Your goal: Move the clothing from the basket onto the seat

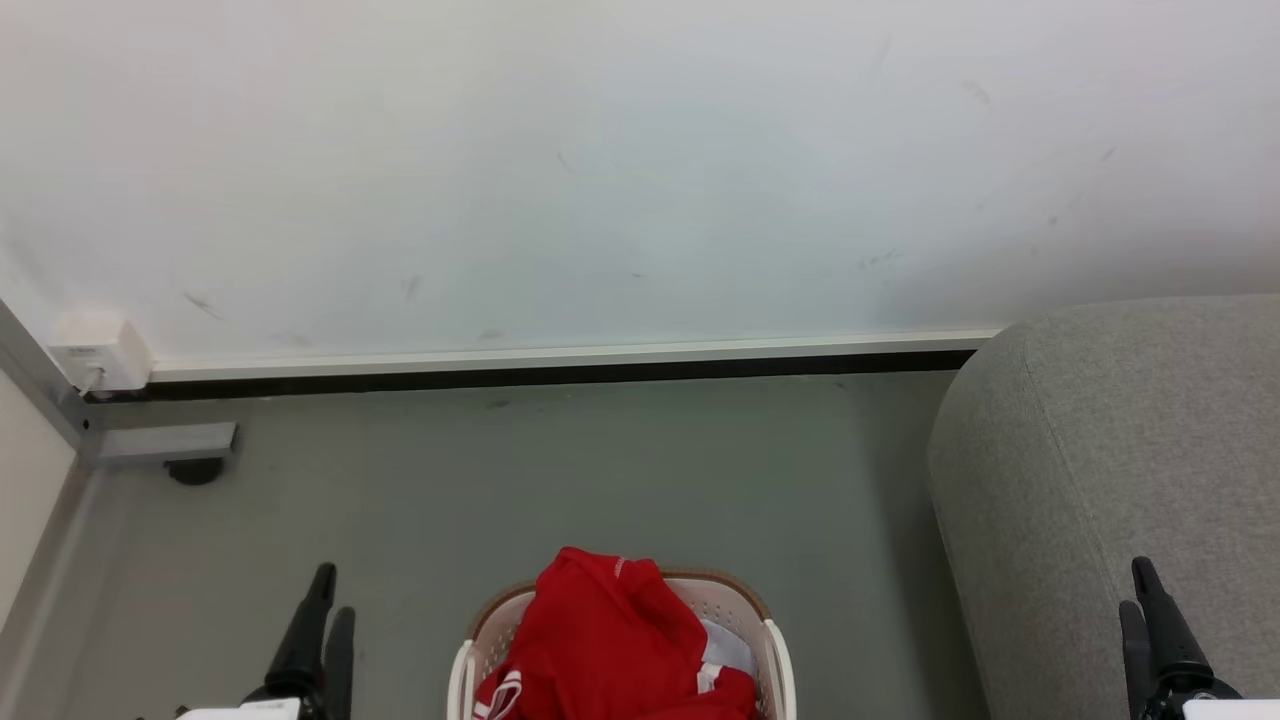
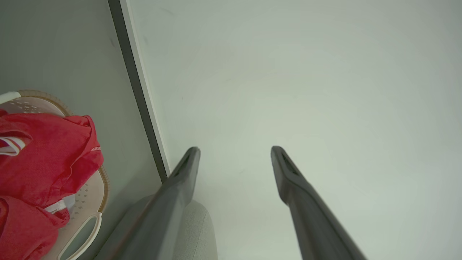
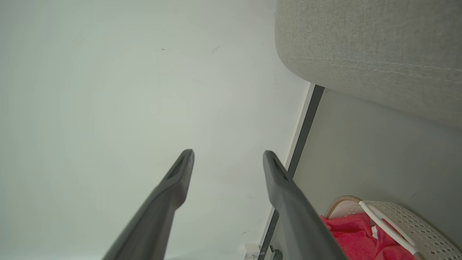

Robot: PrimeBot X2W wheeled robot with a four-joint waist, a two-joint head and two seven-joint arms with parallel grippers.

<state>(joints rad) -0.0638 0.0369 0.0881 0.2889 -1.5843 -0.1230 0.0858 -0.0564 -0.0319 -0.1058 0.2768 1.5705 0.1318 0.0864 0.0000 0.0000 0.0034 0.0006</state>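
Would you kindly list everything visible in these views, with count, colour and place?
clothing: one heap, pieces uncountable, red with white trim, in the basket
basket: one, white with brown rim, on the floor, bottom centre
pale pad: one, bluish white, in the basket beside the clothing
seat: one, light grey, right of the basket
wall box: one, white, low on the wall, far left
metal frame: one, grey with dark foot, floor at far left
skirting: one, white over dark gap, along the wall's foot
wall: one, white, behind
floor: one, grey-green
left gripper: one, dark, open, empty, left of the basket
right gripper: one, dark, open, empty, by the seat
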